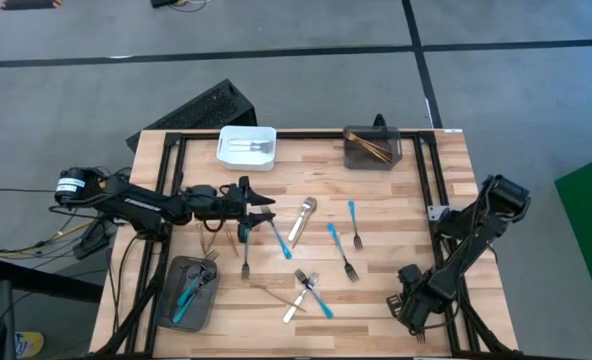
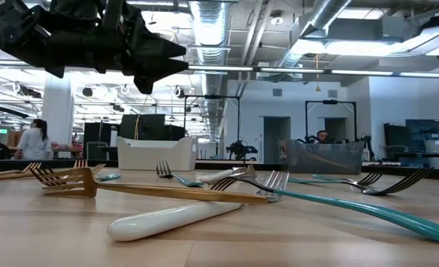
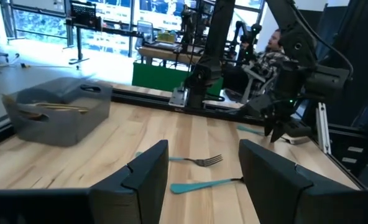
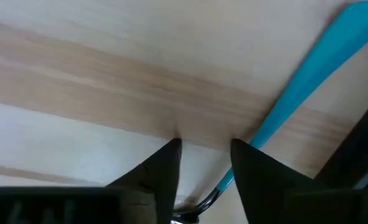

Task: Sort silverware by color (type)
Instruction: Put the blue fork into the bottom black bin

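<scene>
My left tool (image 1: 259, 207) hovers released above the surface's (image 1: 406, 200) loose silverware — the right tool (image 4: 204, 163), parted, straddles nothing beside a blue-handled piece (image 4: 308, 87) — next, a grasp.

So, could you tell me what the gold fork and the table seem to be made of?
The gold fork looks like metal with a brushed gold finish: it gives a dull sheen and has thin, stiff tines. The table looks like light butcher-block wood: joined strips with visible grain, matte.
</scene>
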Motion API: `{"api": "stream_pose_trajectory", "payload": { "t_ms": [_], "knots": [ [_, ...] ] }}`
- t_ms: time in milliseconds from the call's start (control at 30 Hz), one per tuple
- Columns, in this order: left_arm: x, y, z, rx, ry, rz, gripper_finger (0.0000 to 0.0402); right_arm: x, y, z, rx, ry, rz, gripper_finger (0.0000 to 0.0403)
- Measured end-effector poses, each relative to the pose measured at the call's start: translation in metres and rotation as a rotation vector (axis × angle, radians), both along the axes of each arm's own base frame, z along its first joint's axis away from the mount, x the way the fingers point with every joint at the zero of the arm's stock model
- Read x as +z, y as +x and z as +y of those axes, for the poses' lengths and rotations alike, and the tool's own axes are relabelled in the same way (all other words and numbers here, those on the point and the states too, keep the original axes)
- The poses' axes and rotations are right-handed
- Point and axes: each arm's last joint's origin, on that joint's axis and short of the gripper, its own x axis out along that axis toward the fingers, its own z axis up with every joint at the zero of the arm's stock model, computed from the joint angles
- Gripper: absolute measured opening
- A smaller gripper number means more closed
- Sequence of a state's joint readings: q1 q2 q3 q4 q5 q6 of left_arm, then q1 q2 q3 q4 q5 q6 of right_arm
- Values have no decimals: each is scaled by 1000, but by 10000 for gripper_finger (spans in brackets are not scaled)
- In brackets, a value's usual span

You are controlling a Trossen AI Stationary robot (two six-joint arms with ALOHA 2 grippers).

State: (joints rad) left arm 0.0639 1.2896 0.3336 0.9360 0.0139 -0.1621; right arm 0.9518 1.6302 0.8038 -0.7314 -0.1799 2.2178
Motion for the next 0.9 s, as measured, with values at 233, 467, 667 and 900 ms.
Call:
{"api": "stream_pose_trajectory", "payload": {
  "t_ms": [233,467,667,900],
  "knots": [
    [0,0,0,-1,-7,5,183,7,8,-7,-19,-11,20,198],
    [-9,-1,2,45,7,89,183,33,-1,6,-9,-98,57,179],
    [-12,-1,2,57,-15,125,183,21,-5,15,39,-89,68,166],
    [-12,-1,2,58,-23,118,183,-5,-4,21,90,-119,163,151]
  ]
}}
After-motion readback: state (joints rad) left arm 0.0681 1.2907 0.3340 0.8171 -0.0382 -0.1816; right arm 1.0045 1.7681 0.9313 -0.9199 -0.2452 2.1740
